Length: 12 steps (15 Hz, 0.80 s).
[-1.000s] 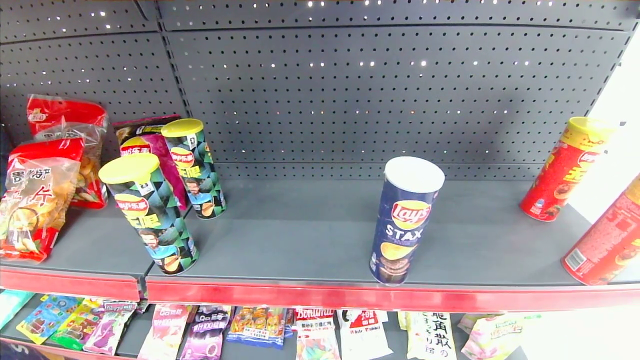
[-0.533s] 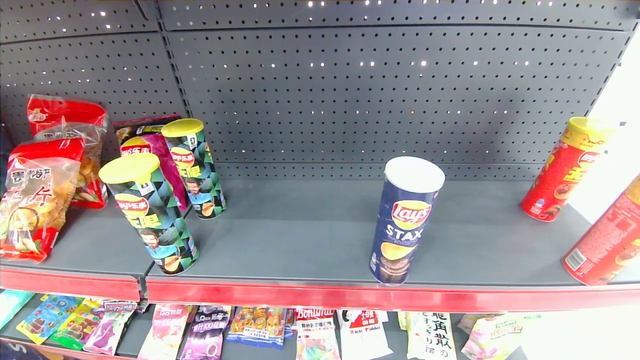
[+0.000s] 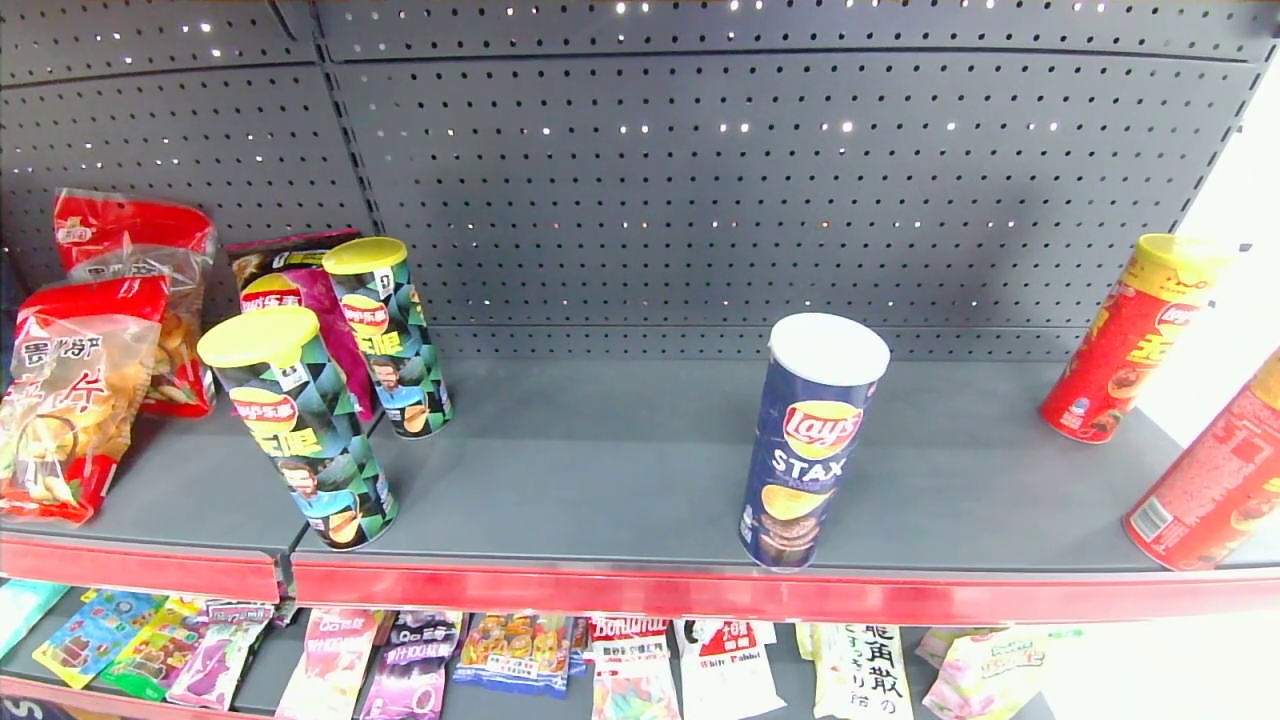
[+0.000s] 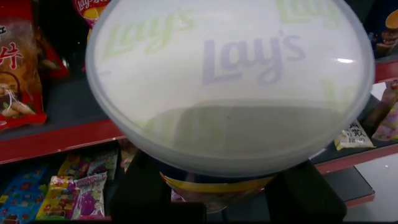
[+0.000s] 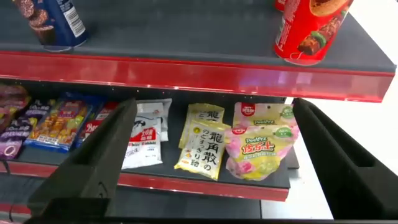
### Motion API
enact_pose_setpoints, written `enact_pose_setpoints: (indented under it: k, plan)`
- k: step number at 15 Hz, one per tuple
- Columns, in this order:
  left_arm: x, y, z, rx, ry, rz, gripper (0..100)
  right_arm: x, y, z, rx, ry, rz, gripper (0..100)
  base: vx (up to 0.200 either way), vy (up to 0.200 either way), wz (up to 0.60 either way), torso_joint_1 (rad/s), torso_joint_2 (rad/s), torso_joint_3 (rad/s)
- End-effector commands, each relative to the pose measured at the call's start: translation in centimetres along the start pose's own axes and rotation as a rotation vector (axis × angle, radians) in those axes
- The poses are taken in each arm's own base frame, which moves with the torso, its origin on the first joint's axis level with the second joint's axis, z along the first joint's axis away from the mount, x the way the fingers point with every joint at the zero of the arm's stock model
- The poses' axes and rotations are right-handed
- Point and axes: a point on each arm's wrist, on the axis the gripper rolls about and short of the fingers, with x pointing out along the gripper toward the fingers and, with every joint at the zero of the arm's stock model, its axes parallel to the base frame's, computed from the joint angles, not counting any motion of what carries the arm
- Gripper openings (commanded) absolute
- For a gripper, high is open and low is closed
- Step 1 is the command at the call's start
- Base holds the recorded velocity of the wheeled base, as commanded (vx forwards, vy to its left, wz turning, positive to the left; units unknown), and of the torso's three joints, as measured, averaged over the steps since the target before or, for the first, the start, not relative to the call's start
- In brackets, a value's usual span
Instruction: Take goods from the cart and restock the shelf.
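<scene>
In the left wrist view a chip can [image 4: 230,81] with a pale translucent lid sits very close to the camera, a yellow band under the lid. My left gripper [image 4: 217,190] is shut on it, one dark finger on each side of the can body. It hangs in front of the shelf's red lip [image 4: 56,140]. My right gripper [image 5: 217,155] is open with nothing between its wide-spread fingers [image 5: 93,165]. It faces the lower tier of snack packets [image 5: 208,146], below the red shelf edge [image 5: 186,68].
On the grey shelf [image 3: 620,470] stand a dark blue can [image 3: 810,440], two green patterned cans [image 3: 300,425] at the left, and two red cans [image 3: 1130,340] at the right. Red snack bags [image 3: 70,400] lean at far left. Bare shelf lies between the green and blue cans.
</scene>
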Motion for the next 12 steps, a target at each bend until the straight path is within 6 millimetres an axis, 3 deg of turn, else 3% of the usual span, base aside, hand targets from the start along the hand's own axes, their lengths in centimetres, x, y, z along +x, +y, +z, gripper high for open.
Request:
enact_pose_setpoints:
  k: [1, 2, 9, 12]
  plan:
    - [-0.16, -0.05, -0.19, 0.001, -0.01, -0.005, 0, 0.01, 0.0, -0.04, 0.001, 0.002, 0.001, 100, 0.0, 0.0, 0.0, 0.0, 0.0, 0.0]
    - [-0.16, -0.05, -0.24, 0.001, -0.01, -0.005, 0, 0.01, 0.0, -0.04, 0.001, 0.002, 0.001, 100, 0.0, 0.0, 0.0, 0.0, 0.0, 0.0]
    - [-0.17, -0.04, -0.15, -0.001, -0.011, -0.007, 0, 0.02, 0.02, -0.03, 0.003, 0.004, 0.011, 100, 0.0, 0.0, -0.6, 0.006, 0.0, 0.002]
    - [-0.15, -0.02, 0.11, 0.0, -0.013, -0.008, 0, 0.01, 0.02, -0.04, 0.003, 0.002, 0.01, 100, 0.0, 0.0, 0.0, 0.0, 0.0, 0.0]
